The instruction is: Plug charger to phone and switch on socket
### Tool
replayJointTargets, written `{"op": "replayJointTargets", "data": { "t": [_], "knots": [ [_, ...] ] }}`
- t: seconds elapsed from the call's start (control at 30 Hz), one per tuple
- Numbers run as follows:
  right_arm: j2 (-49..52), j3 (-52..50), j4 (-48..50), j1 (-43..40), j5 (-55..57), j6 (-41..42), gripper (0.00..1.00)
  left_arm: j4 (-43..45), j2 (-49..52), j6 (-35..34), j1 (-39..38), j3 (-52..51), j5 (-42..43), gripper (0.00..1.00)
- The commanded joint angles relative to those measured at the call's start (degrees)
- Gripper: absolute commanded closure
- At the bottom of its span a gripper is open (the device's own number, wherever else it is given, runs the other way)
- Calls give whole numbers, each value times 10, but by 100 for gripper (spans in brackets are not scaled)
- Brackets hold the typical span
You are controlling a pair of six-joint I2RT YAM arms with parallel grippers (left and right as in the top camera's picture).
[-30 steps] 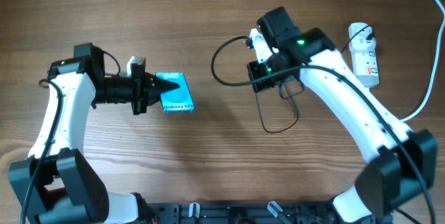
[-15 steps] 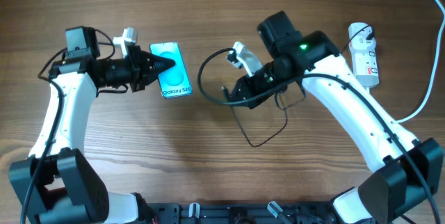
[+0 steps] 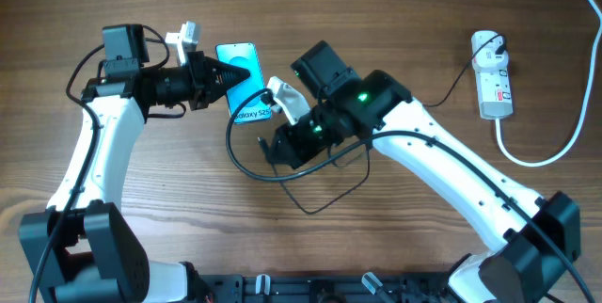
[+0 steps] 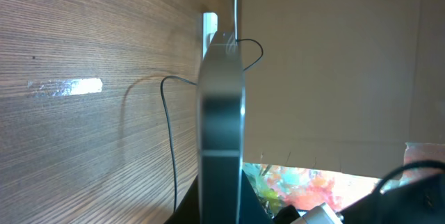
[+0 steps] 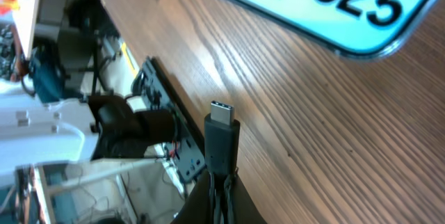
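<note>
My left gripper (image 3: 226, 79) is shut on the phone (image 3: 246, 96), holding it by its side with the teal screen facing up. The left wrist view shows the phone (image 4: 222, 113) edge-on between my fingers. The right gripper (image 3: 275, 143) sits just right of and below the phone, shut on the charger's connector (image 5: 222, 137). Its metal tip points up, a short way from the phone's lettered bottom edge (image 5: 313, 8). The charger cable (image 3: 310, 199) loops under the right arm. At the far right lies the white socket (image 3: 491, 87) with the black plug (image 3: 495, 55) in it.
A thick white cord (image 3: 546, 157) curves from the socket toward the right table edge. The right arm (image 3: 442, 171) stretches diagonally across the middle of the wooden table (image 3: 188, 209). Black base hardware lines the front edge.
The left gripper has carried the phone farther back and slightly right, turning it. The right arm has swung left with the connector, dragging the cable loop along, and now sits beside the phone.
</note>
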Motion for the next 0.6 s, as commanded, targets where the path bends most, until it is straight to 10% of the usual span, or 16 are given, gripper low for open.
{"op": "replayJointTargets", "data": {
  "t": [0.0,0.57],
  "knots": [
    [-9,-1,24,15,33,68,96,4,-9,-10,-2,3,16,96],
    [-8,-1,48,21,40,106,96,3,-9,49,-9,3,63,96]
  ]
}}
